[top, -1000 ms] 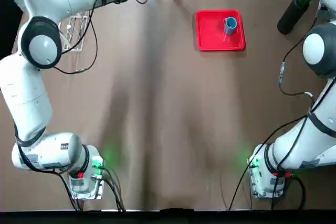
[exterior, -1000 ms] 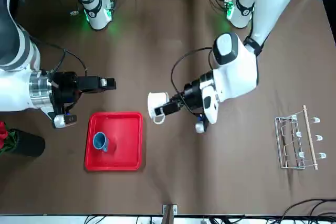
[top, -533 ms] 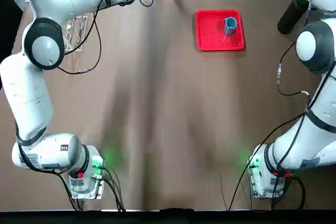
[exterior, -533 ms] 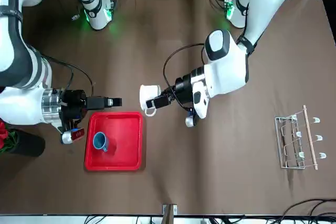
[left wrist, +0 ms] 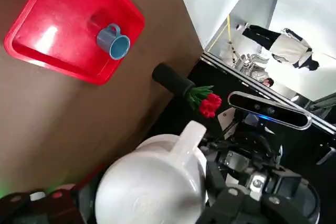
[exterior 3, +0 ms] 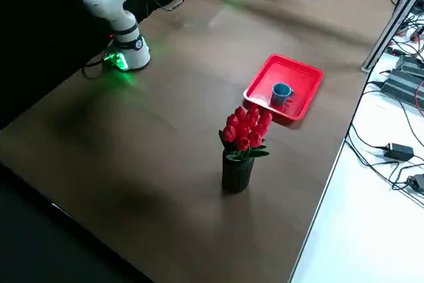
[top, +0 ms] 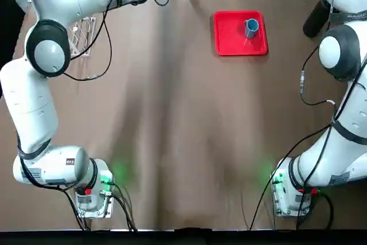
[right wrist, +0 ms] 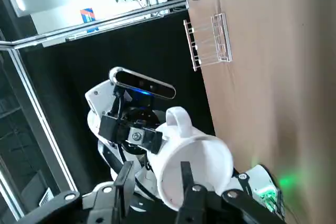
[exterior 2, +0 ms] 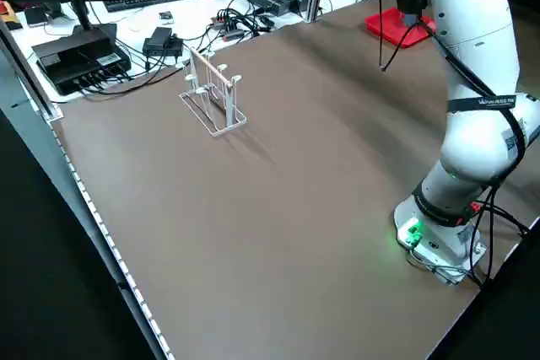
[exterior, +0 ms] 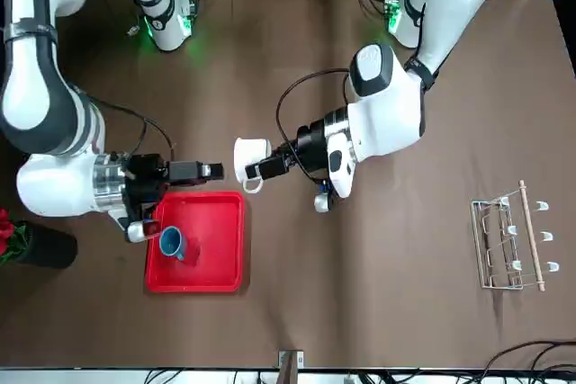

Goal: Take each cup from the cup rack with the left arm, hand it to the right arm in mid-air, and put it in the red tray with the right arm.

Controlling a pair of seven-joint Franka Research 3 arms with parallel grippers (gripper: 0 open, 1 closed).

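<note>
A white cup (exterior: 251,152) hangs in mid-air over the table, with my left gripper (exterior: 261,168) shut on it from the rack's side. My right gripper (exterior: 216,171) is open, its fingertips right at the cup's mouth; in the right wrist view one finger (right wrist: 185,176) overlaps the white cup (right wrist: 197,163). I cannot tell whether they touch. The light blue cup (exterior: 171,242) stands in the red tray (exterior: 220,254). The cup rack (exterior: 513,242) stands bare at the table's left side.
A black vase of red flowers (exterior 3: 238,144) stands near the table's far right corner, beyond the red tray (exterior 3: 301,71). Cables and boxes lie off the table past the cup rack (exterior 2: 213,97). Brown tabletop (top: 183,130) spreads between the arm bases.
My left arm has carried the white cup toward the right gripper. The right gripper has come toward the cup, so the gap between them has closed to almost nothing.
</note>
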